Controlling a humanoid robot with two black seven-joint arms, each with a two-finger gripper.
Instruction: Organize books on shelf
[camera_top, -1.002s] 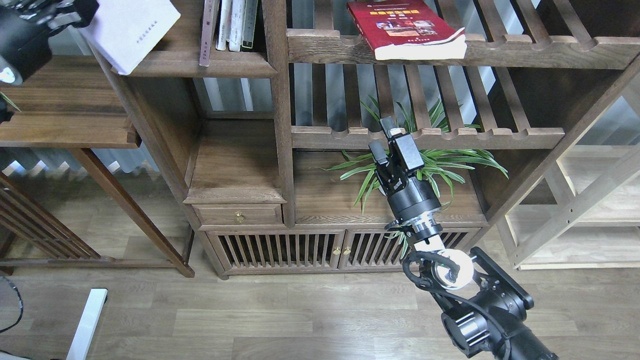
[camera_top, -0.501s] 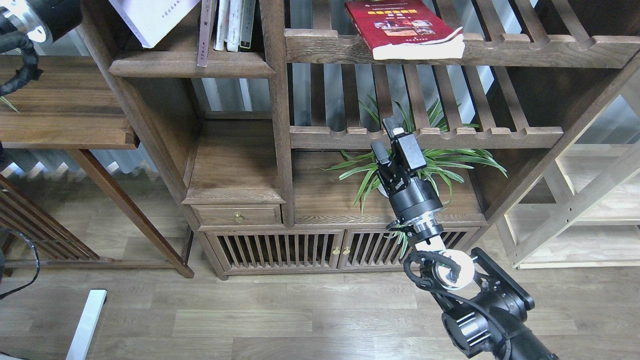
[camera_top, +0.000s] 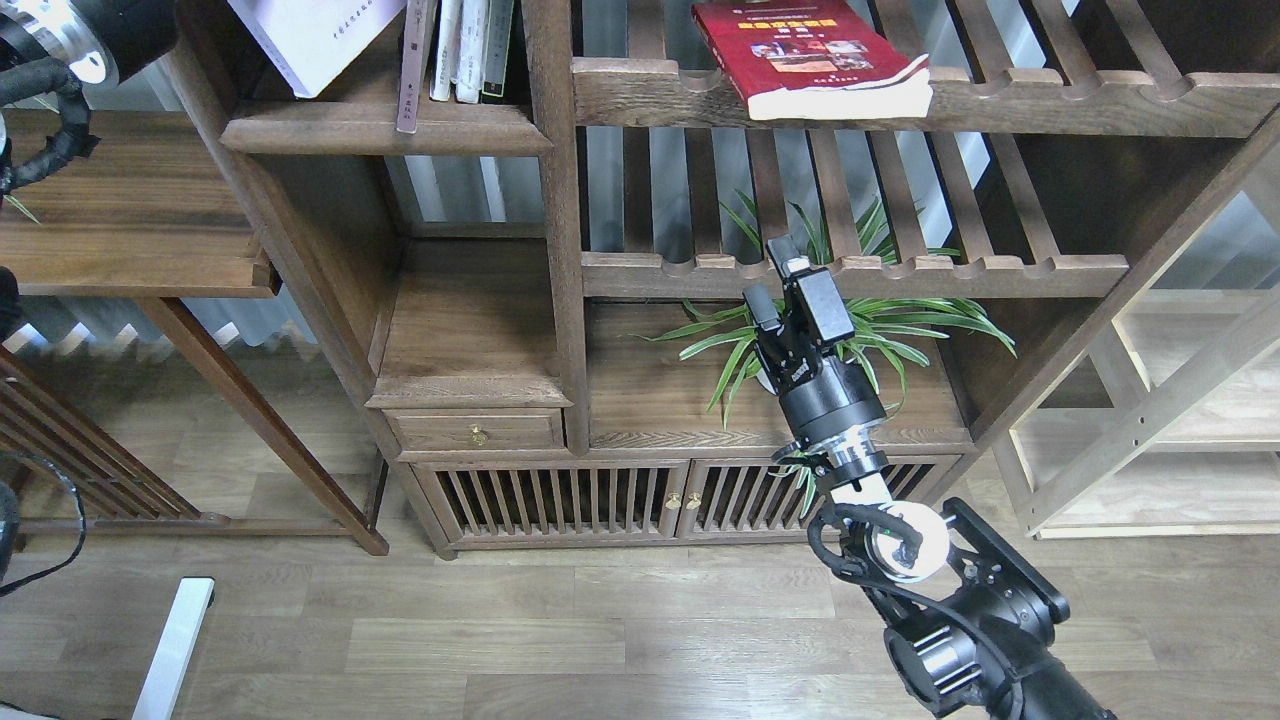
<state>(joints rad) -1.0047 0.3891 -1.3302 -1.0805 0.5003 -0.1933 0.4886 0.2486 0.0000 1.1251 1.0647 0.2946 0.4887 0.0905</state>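
Observation:
The plain white book (camera_top: 315, 40) hangs tilted in the top-left bay, its lower corner just above the dark-brown shelf (camera_top: 385, 132). My left arm's wrist (camera_top: 70, 40) is at the top-left corner; its gripper is cut off by the top edge. A maroon-brown spine (camera_top: 408, 75) leans on the shelf next to thin white and dark-spined books (camera_top: 470, 55). The red book (camera_top: 805, 55) lies flat on the upper slatted rack, overhanging its front rail. My right gripper (camera_top: 768, 275) is open and empty in front of the plant, below the lower slatted rack.
A spider plant (camera_top: 880, 320) stands on the cabinet top behind my right gripper. A slatted rack rail (camera_top: 850, 275) runs just above it. A drawer (camera_top: 478, 430) and slatted doors (camera_top: 560, 495) are below. A side table (camera_top: 130, 230) stands left, a pale wood unit (camera_top: 1180, 400) right.
The white book has moved up and to the right, from beside the bookcase post into the top-left bay. My left gripper has gone out of the top edge. My right arm stays still.

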